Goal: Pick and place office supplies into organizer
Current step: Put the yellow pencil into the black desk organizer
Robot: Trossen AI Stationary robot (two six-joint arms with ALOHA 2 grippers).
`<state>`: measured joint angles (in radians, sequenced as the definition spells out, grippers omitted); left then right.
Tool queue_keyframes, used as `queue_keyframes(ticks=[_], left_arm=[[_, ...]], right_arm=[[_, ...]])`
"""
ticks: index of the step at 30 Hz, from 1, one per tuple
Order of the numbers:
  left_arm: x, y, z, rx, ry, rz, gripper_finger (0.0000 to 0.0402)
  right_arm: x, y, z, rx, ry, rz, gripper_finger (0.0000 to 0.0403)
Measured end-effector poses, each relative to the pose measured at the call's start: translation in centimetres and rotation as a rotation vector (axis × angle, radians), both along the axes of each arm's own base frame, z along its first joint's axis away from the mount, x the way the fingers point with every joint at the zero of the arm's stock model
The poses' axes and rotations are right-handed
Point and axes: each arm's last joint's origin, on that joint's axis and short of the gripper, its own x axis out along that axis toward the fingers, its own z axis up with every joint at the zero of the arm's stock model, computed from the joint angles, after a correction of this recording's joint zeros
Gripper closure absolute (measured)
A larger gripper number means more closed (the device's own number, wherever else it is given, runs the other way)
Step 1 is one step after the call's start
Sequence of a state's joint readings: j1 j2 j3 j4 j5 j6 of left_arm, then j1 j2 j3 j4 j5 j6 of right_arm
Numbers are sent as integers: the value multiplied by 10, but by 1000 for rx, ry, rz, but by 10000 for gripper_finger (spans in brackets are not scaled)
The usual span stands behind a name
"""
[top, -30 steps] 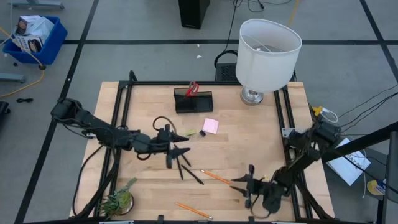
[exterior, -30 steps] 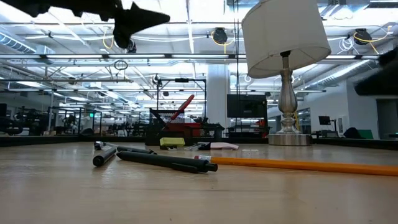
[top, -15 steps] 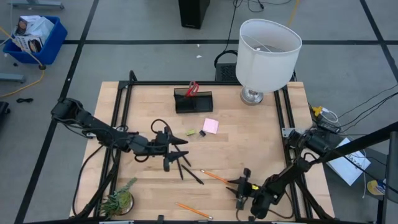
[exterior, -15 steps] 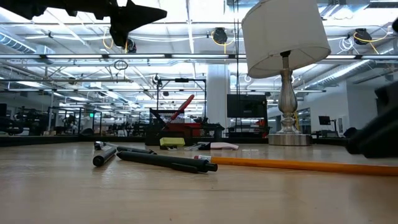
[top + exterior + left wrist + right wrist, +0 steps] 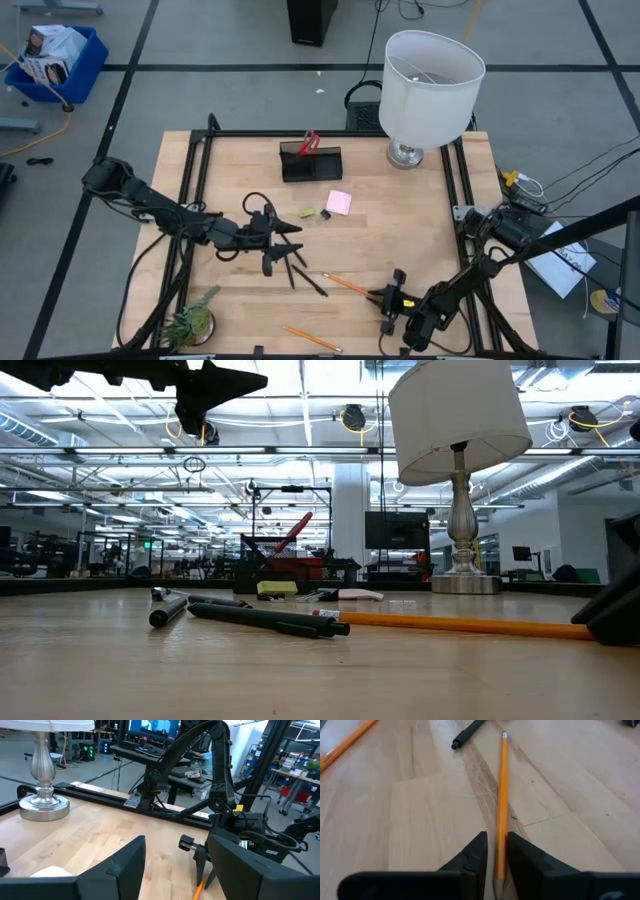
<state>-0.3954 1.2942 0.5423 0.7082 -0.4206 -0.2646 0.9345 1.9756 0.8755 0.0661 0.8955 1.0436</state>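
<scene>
An orange pencil (image 5: 348, 284) lies on the table at the near middle. My right gripper (image 5: 386, 298) is down at its near-right end, part open around it (image 5: 495, 837). My left gripper (image 5: 290, 240) hovers open and empty (image 5: 175, 870) above several black pens (image 5: 300, 270), high over the table in the low view (image 5: 230, 380). The black organizer (image 5: 311, 163) stands at the far middle with red scissors (image 5: 310, 142) sticking up out of it. A pink pad (image 5: 338, 202), a yellow-green eraser (image 5: 307, 213) and a black clip (image 5: 325, 214) lie flat in front of it. My right gripper has the pencil's end (image 5: 499, 865) between its two fingers. The fingers come low, slanting down, from the table's right, and lie along the pencil. The pencil lies flat on the table, its eraser end (image 5: 503, 735) pointing away toward the pens.
A second orange pencil (image 5: 310, 338) lies by the near edge. A white-shaded lamp (image 5: 430, 85) stands at the far right corner. A small green plant (image 5: 192, 320) sits at the near left corner. Bare wood shows at the table's right middle (image 5: 420, 220).
My right gripper has gone down to the table, coming to the orange pencil's near-right end. The pencil has stayed where it was.
</scene>
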Motion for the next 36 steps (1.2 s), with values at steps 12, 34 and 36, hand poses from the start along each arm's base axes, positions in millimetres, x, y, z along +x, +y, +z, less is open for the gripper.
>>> queue_keyframes(ticks=[12, 34, 36], left_arm=[[0, 0, 0, -12, 1, -8, 178], [0, 0, 0, -27, -1, 3, 178], [0, 1, 0, -27, -1, 4, 178]], right_arm=[[-1, -15, -9, 48, 40, -52, 388], [5, -26, 20, -134, -47, -3, 392], [6, -26, 24, -153, -58, 0, 392]])
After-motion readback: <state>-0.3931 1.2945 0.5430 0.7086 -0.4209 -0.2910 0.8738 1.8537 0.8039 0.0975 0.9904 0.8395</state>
